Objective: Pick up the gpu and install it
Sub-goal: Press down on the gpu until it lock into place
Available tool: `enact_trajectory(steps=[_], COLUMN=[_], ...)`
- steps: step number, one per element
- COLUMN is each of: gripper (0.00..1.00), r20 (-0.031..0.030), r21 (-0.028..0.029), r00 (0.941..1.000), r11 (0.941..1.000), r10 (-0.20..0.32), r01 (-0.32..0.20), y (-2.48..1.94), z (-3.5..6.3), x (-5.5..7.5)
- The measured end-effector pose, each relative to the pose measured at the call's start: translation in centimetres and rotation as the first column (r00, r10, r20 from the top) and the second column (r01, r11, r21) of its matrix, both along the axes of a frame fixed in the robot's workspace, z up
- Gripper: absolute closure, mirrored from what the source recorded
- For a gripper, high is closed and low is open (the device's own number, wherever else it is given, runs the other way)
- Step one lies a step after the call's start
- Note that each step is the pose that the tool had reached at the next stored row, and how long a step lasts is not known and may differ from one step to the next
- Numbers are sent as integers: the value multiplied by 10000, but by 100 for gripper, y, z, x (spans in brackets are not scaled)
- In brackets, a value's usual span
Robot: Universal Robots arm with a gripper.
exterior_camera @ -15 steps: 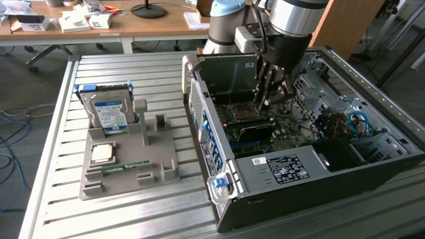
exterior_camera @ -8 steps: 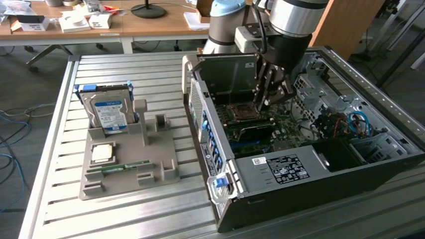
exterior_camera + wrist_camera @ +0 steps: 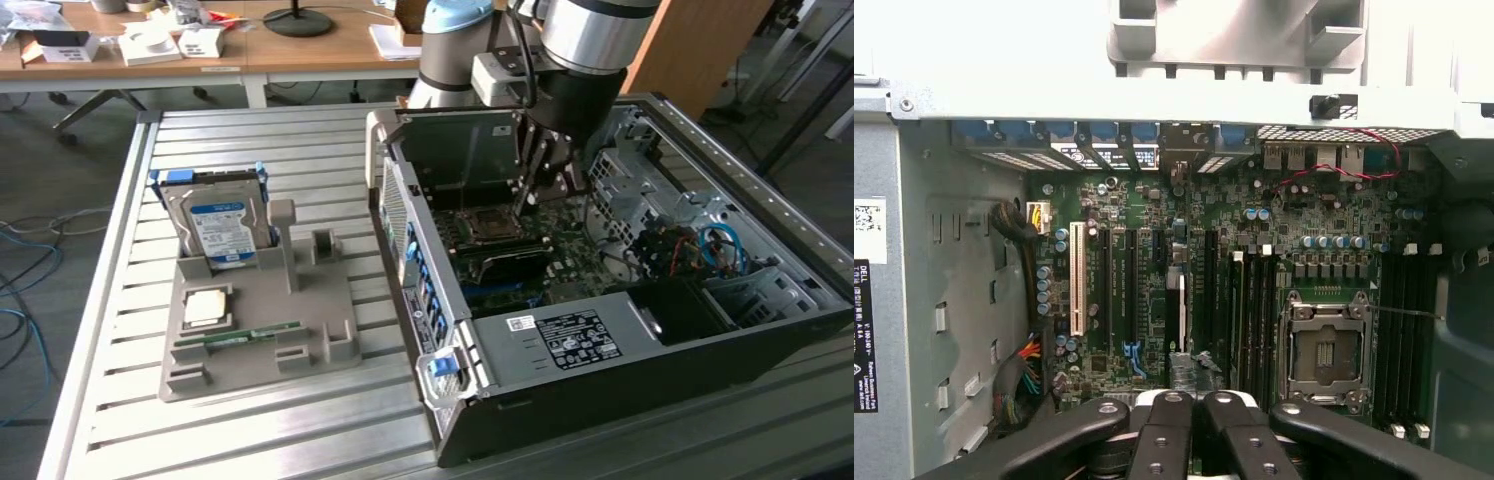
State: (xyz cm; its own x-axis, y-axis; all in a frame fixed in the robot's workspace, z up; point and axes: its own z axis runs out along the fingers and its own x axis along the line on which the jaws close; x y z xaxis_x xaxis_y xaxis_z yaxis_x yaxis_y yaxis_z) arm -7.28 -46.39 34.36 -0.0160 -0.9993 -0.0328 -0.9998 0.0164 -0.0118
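Wrist view showed the gripper (image 3: 1194,402) low inside the case (image 3: 924,300), its fingers (image 3: 1172,420) drawn almost together. The gpu (image 3: 1181,320) stood edge-on in a motherboard (image 3: 1324,215) slot just beyond them. Whether they pinched the card could not be told.

arm (image 3: 594,35): silver-grey cylinder, pale blue joint cap, black wrist section
camera box (image 3: 497,75): light grey, black cable running down
gripper (image 3: 1194,425): matte black linkage bars, round silver pivot pins
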Motion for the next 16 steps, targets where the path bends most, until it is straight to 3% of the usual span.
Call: enact_trajectory(steps=[1,16], gripper=[89,89], r20=[0,0], r21=[-1,1], r00=[10000,10000], r11=[10000,10000], r10=[0,0], r01=[0,0], y=[0,0], z=[0,-42], x=[0,0])
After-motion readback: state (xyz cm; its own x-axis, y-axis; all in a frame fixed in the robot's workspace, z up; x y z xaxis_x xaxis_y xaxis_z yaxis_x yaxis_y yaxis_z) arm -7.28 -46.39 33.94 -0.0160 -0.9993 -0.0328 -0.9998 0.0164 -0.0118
